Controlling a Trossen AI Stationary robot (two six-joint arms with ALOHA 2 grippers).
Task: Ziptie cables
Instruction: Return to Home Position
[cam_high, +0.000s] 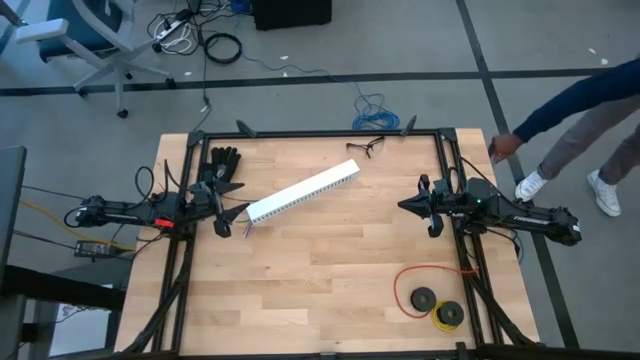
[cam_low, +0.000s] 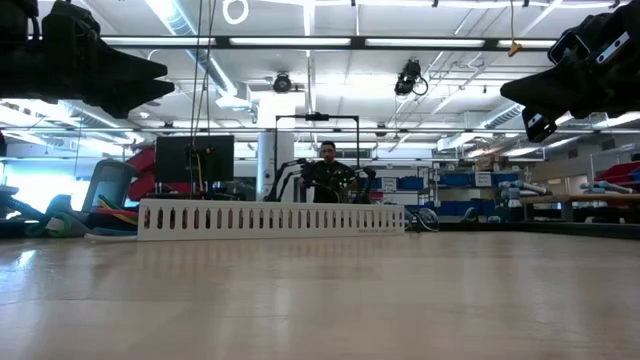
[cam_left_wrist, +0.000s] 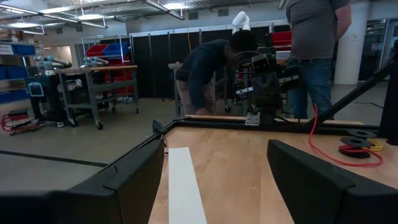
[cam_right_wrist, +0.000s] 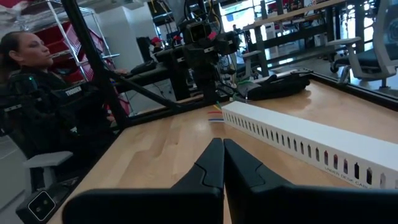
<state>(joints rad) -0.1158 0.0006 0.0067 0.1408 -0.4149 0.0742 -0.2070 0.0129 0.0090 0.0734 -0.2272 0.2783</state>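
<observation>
The cables show only as a small fan of coloured wires (cam_right_wrist: 215, 116) on the table at the left end of a long white slotted channel (cam_high: 300, 193); the rest of them is hidden. My left gripper (cam_high: 238, 215) hovers open just off that end of the channel, and its fingers (cam_left_wrist: 217, 155) hold nothing. My right gripper (cam_high: 402, 206) hangs shut above the table's right side, pointing toward the channel (cam_right_wrist: 311, 140), its fingertips (cam_right_wrist: 222, 144) together. In the low view both grippers are well above the tabletop.
Black gloves (cam_high: 222, 165) lie at the far left and glasses (cam_high: 365, 147) at the far edge. A red wire loop with black spools (cam_high: 430, 295) lies near right. A person (cam_high: 580, 110) bends over beyond the far right corner, and another (cam_right_wrist: 31, 93) sits beyond the table.
</observation>
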